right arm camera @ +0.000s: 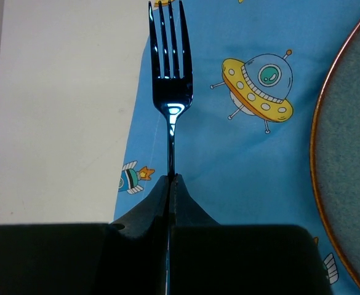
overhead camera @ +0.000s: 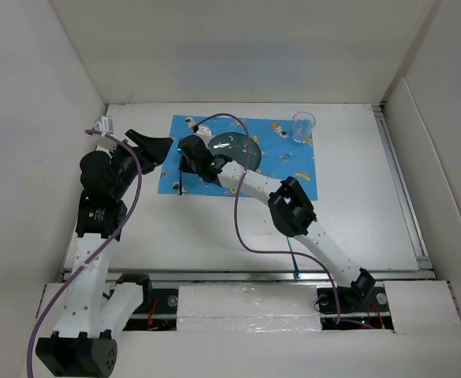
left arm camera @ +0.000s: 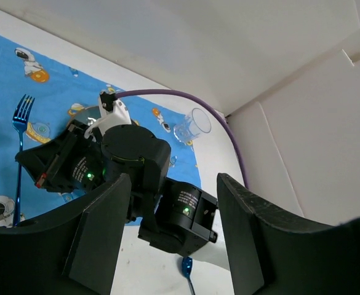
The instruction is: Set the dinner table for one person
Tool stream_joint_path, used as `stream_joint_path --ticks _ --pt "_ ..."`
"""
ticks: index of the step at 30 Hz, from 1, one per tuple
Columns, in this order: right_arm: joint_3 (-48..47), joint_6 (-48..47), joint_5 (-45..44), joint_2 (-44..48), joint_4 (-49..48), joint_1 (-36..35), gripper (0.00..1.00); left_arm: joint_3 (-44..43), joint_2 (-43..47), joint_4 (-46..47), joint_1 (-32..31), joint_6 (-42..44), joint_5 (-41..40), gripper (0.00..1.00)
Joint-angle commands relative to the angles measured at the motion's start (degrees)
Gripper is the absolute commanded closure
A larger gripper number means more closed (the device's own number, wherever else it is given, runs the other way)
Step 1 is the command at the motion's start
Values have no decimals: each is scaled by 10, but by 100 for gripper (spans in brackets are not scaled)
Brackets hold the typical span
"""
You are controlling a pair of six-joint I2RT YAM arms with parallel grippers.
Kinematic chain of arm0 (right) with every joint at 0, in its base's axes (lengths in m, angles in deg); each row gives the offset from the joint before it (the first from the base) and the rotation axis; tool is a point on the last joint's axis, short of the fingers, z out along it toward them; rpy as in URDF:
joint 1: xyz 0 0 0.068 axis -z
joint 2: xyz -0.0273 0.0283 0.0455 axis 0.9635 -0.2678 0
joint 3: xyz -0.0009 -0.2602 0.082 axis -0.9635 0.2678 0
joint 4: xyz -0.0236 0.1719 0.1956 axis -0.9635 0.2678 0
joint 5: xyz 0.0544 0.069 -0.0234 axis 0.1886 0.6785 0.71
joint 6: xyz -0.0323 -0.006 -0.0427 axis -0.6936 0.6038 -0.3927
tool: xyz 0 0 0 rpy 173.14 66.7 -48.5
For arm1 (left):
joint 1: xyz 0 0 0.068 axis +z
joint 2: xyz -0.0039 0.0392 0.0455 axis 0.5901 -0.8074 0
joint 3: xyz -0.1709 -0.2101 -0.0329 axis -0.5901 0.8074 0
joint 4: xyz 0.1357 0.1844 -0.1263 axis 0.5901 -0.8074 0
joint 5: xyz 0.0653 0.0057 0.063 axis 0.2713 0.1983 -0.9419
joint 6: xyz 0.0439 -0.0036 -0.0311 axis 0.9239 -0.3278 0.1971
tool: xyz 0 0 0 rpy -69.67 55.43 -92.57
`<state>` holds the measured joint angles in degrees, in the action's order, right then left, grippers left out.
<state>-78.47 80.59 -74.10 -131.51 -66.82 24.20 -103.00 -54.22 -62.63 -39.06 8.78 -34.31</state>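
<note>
Dinner table [overhead camera: 356, 220] bears a spaceship-print placemat [right arm camera: 241, 160]; right gripper [right arm camera: 172, 181] pinches the fork [right arm camera: 170, 80].

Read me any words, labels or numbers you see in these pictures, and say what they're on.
Nothing can be read.
White print on the right arm's motor housing: too blurred.
White mark on the left arm's joint: too small.
Placemat, fork: no words.

The dinner table [overhead camera: 356, 220] is white, the placemat [overhead camera: 293, 169] blue with astronauts, fork [right arm camera: 170, 80] blue, plate [right arm camera: 352, 153] teal.
</note>
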Motion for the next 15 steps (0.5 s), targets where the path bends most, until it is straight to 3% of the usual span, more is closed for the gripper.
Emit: stream_joint_path --ticks 1,15 --pt "-36 44 -5 -2 -21 4 100 -20 -1 21 2 -5 25 45" --pt "-43 65 1 -39 -7 27 100 -16 -1 26 2 2 32 46"
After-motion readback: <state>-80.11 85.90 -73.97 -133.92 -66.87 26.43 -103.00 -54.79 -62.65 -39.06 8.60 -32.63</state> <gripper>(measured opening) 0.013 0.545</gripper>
